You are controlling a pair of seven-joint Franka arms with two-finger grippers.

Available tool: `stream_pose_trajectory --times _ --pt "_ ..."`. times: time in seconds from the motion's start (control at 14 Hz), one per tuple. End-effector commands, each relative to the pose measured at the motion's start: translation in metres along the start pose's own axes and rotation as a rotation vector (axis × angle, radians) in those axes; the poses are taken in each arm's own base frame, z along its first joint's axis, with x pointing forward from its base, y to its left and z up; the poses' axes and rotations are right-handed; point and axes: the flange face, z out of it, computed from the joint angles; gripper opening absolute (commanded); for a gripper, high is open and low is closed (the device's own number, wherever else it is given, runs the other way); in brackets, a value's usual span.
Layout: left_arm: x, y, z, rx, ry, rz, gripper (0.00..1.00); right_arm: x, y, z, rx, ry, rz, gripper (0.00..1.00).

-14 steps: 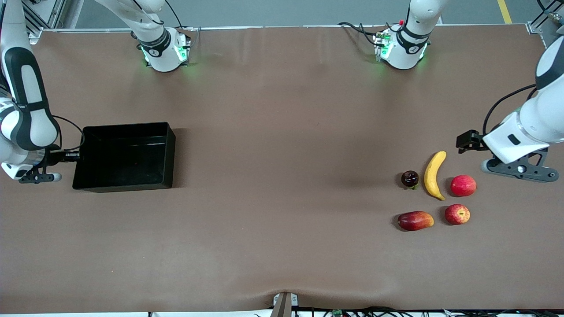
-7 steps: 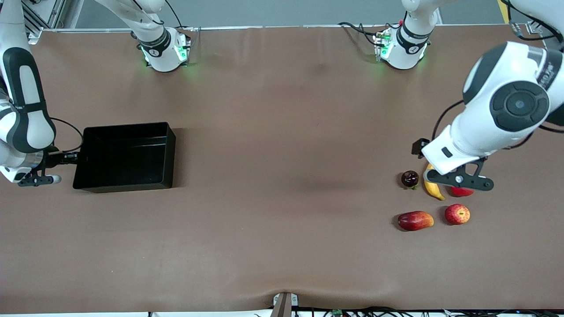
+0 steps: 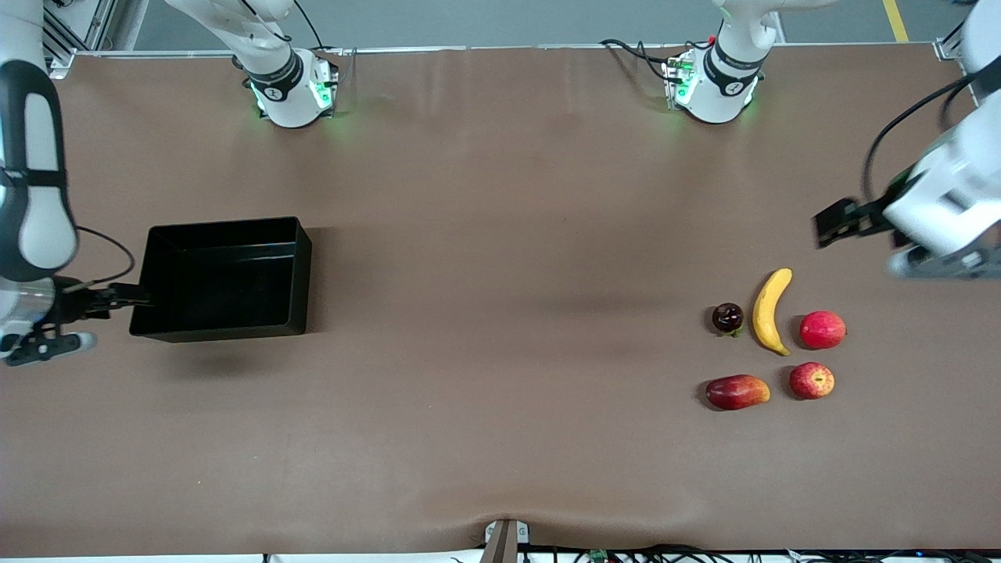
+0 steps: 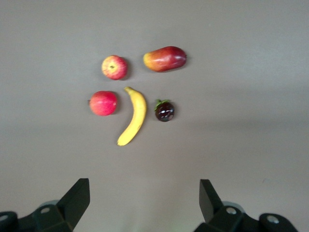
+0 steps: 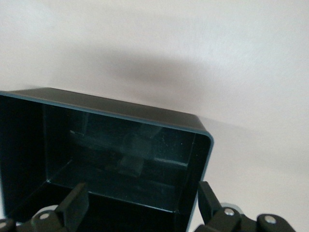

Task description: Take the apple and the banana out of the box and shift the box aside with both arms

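- Table (image 3: 500,234): brown surface under everything I list here.
- Box (image 3: 219,330) (image 5: 120,113): black, open-topped, with low walls. It stands on the table toward the right arm's end, well apart from the fruit, and I see nothing in it.
- Right tool (image 3: 47,346) (image 5: 140,212): over the box's rim at the right arm's end. Its fingers (image 5: 72,208) are released and spread wide, gripping nothing. The right wrist view looks into the box.
- Left tool (image 3: 946,266) (image 4: 144,200): over bare table at the left arm's end, beside the fruit group. Its fingers (image 4: 77,198) are released and spread wide, and it holds nothing.
- Banana (image 3: 770,311) (image 4: 135,116): yellow and curved. It lies on the table toward the left arm's end, between the dark fruit and the plain red fruit.
- Mango (image 3: 737,392) (image 4: 165,58): oblong, red and yellow, nearer to the front camera than the banana.
- Plain red fruit (image 3: 822,329) (image 4: 103,103): round, just beside the banana, on the side toward the left arm's end.
- Apple (image 3: 811,381) (image 4: 114,67): round, red with yellow streaks. It sits beside the mango and nearer to the front camera than the plain red fruit.
- Dark fruit (image 3: 727,317) (image 4: 164,110): small and glossy, just beside the banana, apart from it.
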Motion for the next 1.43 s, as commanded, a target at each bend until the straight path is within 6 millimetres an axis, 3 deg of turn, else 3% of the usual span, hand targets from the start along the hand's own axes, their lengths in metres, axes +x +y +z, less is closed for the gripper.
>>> stream_pose_trajectory --times 0.0,0.14,0.29,0.43,0.64,0.93,1.14,1.36 --pt "-0.038 -0.003 -0.009 0.009 -0.022 -0.005 1.0 0.007 -0.008 -0.038 -0.033 0.011 -0.028 1.0" --pt "-0.047 -0.011 -0.01 0.012 0.011 0.042 1.0 0.002 -0.006 -0.051 -0.025 0.037 -0.026 1.0" --pt "-0.059 -0.019 -0.003 0.01 0.061 0.048 1.0 -0.013 -0.016 -0.07 0.009 0.005 -0.031 1.0" --pt "-0.069 -0.023 0.006 0.01 0.071 0.044 1.0 -0.021 -0.042 -0.127 0.017 0.021 -0.067 1.0" --pt "-0.077 -0.022 0.001 0.003 0.074 0.05 1.0 -0.03 -0.058 -0.162 0.023 0.016 -0.085 1.0" --pt "-0.08 -0.018 0.0 -0.041 0.066 0.044 1.0 -0.074 -0.099 -0.218 0.006 0.016 -0.071 1.0" --pt "-0.081 -0.02 -0.002 -0.074 0.064 0.007 1.0 -0.104 -0.115 -0.23 0.008 0.026 0.023 1.0" --pt "-0.082 -0.016 -0.005 -0.073 0.057 -0.038 1.0 -0.121 -0.148 -0.232 0.006 0.021 0.126 1.0"
